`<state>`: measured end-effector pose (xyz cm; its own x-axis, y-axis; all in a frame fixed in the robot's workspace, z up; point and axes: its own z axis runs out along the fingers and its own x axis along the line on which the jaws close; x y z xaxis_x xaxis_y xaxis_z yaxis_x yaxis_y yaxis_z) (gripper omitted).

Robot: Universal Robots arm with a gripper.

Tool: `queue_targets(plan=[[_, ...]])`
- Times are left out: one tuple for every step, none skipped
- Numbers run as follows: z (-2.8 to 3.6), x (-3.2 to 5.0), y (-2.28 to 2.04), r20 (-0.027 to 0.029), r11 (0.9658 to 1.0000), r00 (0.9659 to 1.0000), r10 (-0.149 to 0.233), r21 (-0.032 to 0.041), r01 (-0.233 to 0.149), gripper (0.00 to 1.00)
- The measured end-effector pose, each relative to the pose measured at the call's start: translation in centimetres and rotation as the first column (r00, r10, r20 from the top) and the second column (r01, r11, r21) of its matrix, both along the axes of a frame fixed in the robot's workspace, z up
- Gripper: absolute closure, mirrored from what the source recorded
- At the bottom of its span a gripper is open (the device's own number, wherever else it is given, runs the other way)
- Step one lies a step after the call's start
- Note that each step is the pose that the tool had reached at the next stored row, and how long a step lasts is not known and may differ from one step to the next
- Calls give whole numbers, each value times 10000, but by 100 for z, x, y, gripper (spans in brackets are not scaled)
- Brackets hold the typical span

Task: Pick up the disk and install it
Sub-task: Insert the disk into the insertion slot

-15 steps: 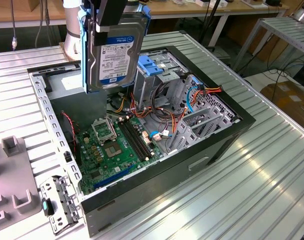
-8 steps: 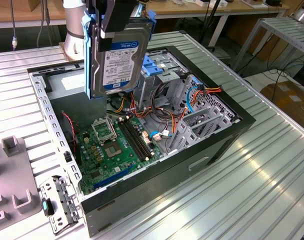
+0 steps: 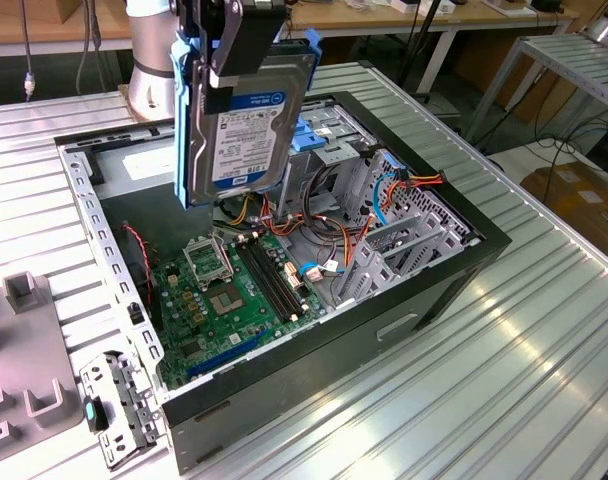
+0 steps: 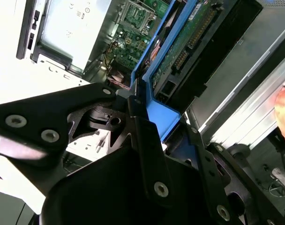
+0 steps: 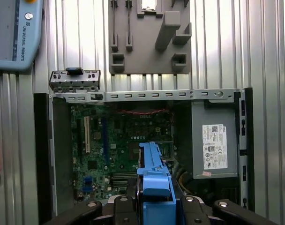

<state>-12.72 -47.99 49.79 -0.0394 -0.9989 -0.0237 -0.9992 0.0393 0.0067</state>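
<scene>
The disk (image 3: 246, 120), a grey metal hard drive with a blue-and-white label and blue side rails, hangs on edge above the open computer case (image 3: 464, 275). My gripper (image 3: 232, 55) is shut on the disk's upper end. In the second wrist view the disk's green circuit-board side (image 4: 187, 40) slopes away from the black fingers (image 4: 133, 117). In the first wrist view its blue rail (image 5: 154, 180) rises from between the gripper's links, over the motherboard (image 5: 114, 140).
Inside the case lie the motherboard (image 3: 234, 290), loose cables, a metal drive cage (image 3: 404, 225) and a grey box with a white sticker (image 5: 213, 143). A grey fixture plate (image 3: 24, 350) and a small metal bracket (image 3: 119, 410) lie on the ribbed table beside the case.
</scene>
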Motion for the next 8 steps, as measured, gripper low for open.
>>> queue_targets(plan=[[0,0,-16,0,10000,10000,0,0,0,63],[0,0,-29,0,10000,10000,0,-1,0,63],[0,0,-55,0,10000,10000,0,0,0,63],[0,0,-69,0,10000,10000,1,0,-1,63],[-1,0,-79,1,10000,10000,1,1,-1,63],[0,0,-94,0,10000,10000,0,0,0,63],[0,0,-106,0,10000,10000,0,0,0,63],[-1,0,-123,0,10000,10000,0,0,0,63]])
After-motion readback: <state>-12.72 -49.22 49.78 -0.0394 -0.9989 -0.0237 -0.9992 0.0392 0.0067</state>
